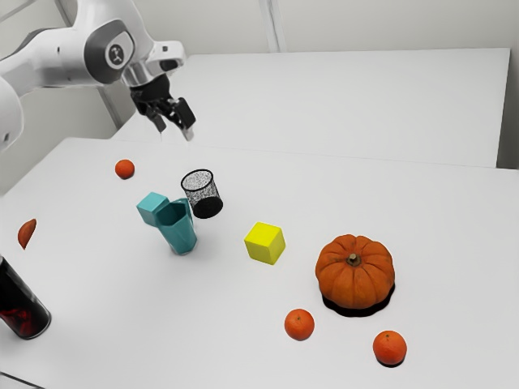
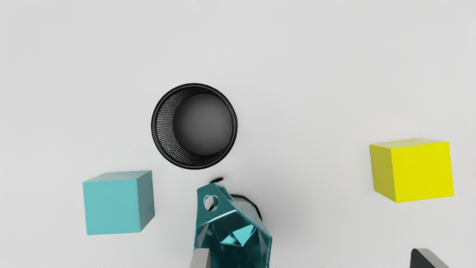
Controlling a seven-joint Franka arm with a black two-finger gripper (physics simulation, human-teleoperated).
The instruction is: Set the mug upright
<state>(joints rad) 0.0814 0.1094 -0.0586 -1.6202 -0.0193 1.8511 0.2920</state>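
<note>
The tool point(image 1: 175, 131) is wide open with nothing in it, up higher than the black cup point(image 1: 208, 207). The blue-green mug point(image 1: 181, 237) stands near that cup, open end up.

Teal, turquoise, yellow and orange on a white table point(image 1: 203, 324)
The mug point(image 1: 180, 233) is glossy dark teal, one cube point(image 2: 112, 206) plain turquoise, another cube point(image 2: 423, 174) solid yellow; the cup point(image 2: 164, 126) is black mesh, the pumpkin point(image 1: 355, 279) orange, and the dark canister point(image 1: 20, 304) seems to carry red patches.
</note>
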